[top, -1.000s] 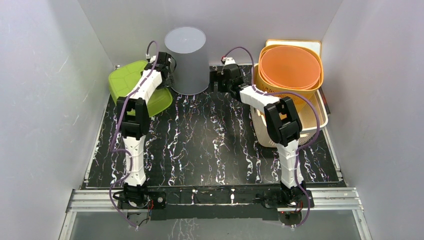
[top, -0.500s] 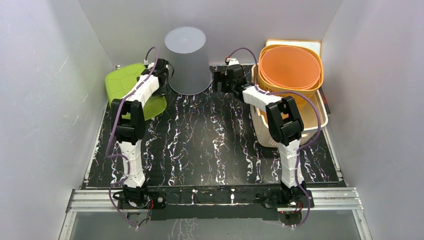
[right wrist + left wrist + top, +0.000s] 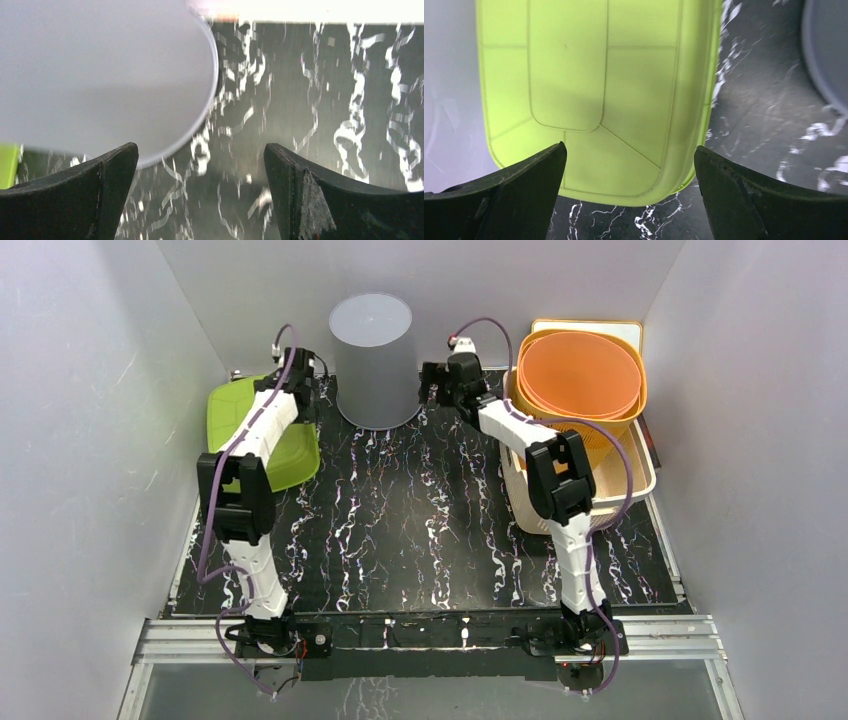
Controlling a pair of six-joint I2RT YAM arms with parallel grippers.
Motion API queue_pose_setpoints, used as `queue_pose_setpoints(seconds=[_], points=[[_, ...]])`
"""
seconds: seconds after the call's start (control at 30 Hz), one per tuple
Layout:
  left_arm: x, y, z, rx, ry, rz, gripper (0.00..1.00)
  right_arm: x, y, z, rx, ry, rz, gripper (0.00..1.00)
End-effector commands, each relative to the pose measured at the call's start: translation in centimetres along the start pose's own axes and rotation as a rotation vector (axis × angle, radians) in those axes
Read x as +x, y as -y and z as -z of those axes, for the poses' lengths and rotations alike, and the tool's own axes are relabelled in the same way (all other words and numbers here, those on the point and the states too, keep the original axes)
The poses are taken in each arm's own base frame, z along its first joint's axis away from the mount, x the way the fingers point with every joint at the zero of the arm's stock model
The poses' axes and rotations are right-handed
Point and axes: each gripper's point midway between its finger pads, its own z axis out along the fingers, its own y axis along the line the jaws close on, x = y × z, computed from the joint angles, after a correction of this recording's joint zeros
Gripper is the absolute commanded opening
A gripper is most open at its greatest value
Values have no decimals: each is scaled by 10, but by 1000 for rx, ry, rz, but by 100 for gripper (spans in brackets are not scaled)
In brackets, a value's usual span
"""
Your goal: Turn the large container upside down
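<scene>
At the back of the black, white-veined table (image 3: pixel 420 510) I see the large container (image 3: pixel 372 360), a smooth matte grey bucket shape standing with its flat closed face up and its wider rim down on the marbled surface. On my left feed, the left gripper (image 3: pixel 629 200) hangs with its dark, wedge-shaped fingers spread wide and holding nothing, over a glossy lime-green tub (image 3: pixel 594 100) with rounded corners and moulded seam lines. The right gripper (image 3: pixel 200 195) is likewise spread apart and empty, over the tabletop just beside the container's curved edge. Off to the right, smooth round orange bowls (image 3: pixel 580 370) sit nested in a cream rectangular basket (image 3: pixel 640 480).
</scene>
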Motion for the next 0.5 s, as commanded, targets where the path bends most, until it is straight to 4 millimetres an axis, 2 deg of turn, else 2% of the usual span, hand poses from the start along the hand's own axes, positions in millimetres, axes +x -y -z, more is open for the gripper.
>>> queue_pose_setpoints(seconds=[0.0,0.13,0.27,0.37,0.47], points=[[-74,-22,72,103,235,123,98,-46,-3,-29,81,128,-6,98],[-95,-17,99,221,302,227,98,-53,9,-53,168,174,-8,98],[-100,-11,115,300,329,284,98,-56,17,-68,221,230,-19,98],[-101,-11,125,333,347,306,98,-57,7,-77,174,258,-22,98],[-98,-8,129,359,340,312,98,-54,-15,-89,70,266,-5,98]])
